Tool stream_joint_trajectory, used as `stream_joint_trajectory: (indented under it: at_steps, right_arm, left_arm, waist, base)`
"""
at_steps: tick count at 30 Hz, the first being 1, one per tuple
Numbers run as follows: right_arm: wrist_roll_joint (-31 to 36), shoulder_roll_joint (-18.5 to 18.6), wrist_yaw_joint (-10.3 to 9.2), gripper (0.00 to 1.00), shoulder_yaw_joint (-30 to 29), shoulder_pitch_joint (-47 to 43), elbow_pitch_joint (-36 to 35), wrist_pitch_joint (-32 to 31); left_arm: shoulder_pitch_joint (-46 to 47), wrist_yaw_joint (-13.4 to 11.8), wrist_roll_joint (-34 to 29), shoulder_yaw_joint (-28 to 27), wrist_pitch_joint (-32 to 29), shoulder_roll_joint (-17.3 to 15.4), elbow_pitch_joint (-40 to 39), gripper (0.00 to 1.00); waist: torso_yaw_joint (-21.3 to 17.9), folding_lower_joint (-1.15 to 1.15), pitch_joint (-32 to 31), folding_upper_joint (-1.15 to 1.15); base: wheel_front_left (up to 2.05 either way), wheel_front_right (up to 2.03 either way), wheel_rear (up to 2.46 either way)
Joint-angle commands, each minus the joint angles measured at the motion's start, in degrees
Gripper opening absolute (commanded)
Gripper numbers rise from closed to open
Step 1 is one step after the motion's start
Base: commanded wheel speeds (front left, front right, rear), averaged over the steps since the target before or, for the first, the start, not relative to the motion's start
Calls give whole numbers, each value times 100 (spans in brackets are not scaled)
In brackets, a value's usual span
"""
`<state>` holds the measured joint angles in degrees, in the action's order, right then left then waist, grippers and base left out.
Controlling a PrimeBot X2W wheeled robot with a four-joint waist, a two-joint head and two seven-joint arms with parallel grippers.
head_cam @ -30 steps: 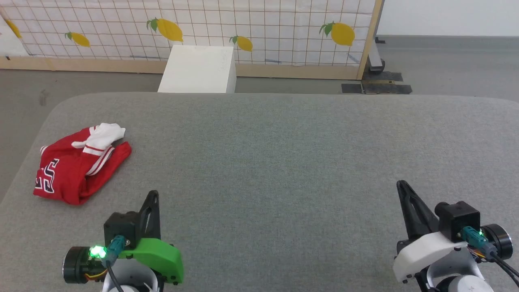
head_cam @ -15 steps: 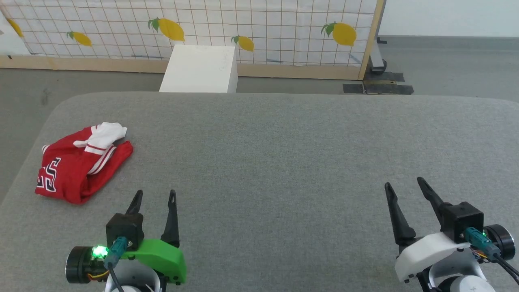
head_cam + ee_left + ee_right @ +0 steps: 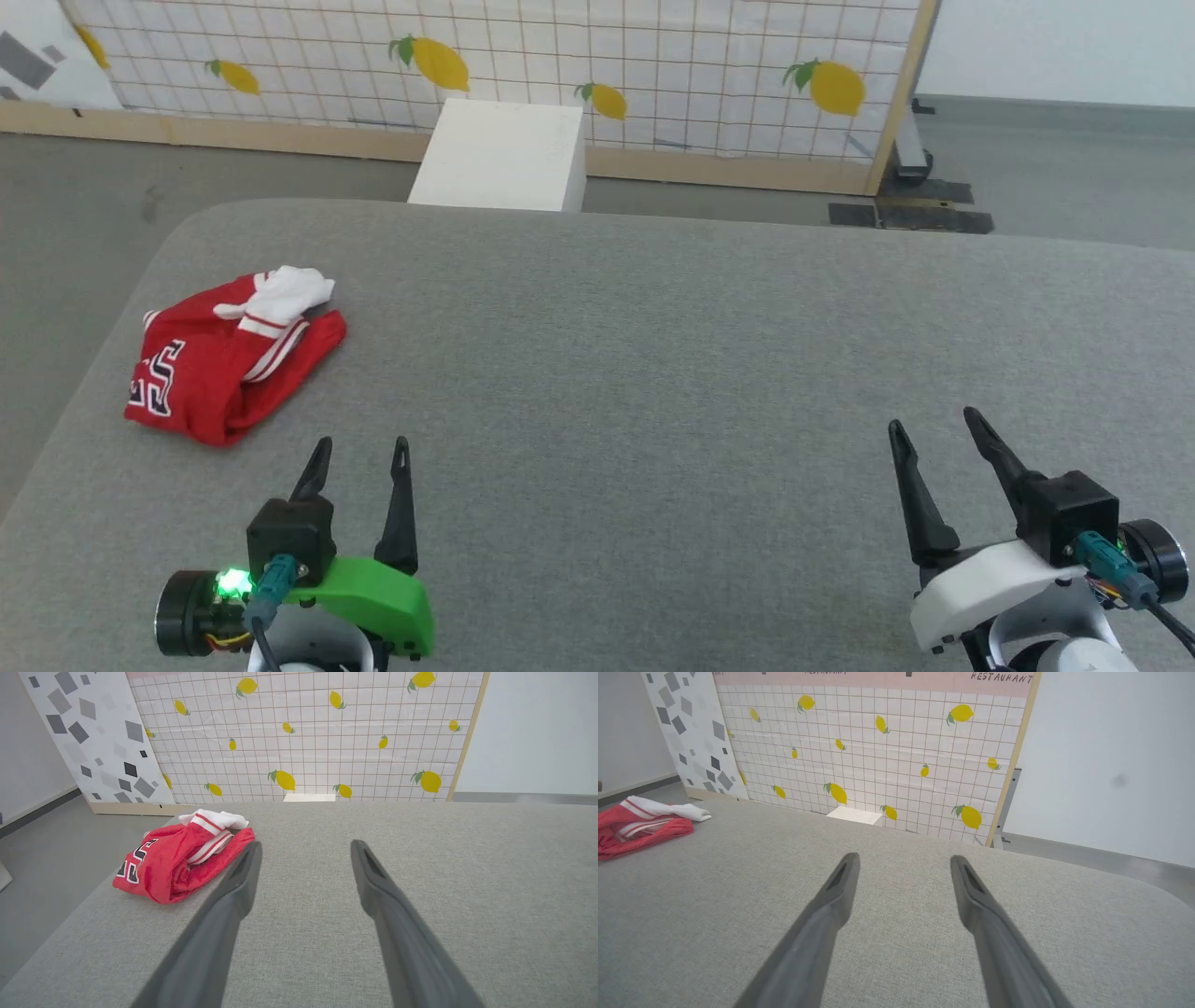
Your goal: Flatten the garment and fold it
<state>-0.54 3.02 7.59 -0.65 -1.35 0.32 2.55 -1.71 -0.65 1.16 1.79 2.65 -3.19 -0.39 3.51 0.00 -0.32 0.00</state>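
Left gripper (image 3: 362, 443): the fingers are spread apart with nothing between them. It is positioned over the near left part of the table (image 3: 653, 355).

Right gripper (image 3: 934, 420): the fingers are likewise spread apart and empty. It is over the near right part of the table, well apart from the left gripper.

Shirt (image 3: 215, 383): red, with a white sleeve, striped trim and black white-edged lettering. It lies crumpled in a heap near the table's left edge, ahead and to the left of the left gripper, clear of both grippers.

The table is covered in grey fabric. Beyond its far edge a white box (image 3: 504, 154) stands on the floor before a gridded panel (image 3: 672, 56) printed with lemons.
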Motion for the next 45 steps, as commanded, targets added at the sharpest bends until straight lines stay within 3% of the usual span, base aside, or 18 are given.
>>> stream_joint_trajectory:
  at_steps: [1,22,45]
  right_arm:
    - [-7,-3,-2,100,1,-78,-37,59]
    - [-30,-5,-4,100,100,-193,-46,322]
    - [2,-8,-6,100,135,-284,-21,591]
  left_arm:
    - [-74,-52,25,14,56,7,-24,100]
    - [-253,-106,17,86,316,12,-131,100]
    - [-376,-223,56,203,585,18,-223,100]
  waist:
    - [102,0,-19,0]
    - [953,0,-135,0]
    - [1613,0,-201,0]
  base:
    - [0,0,0]
    - [0,0,0]
    - [0,0,0]
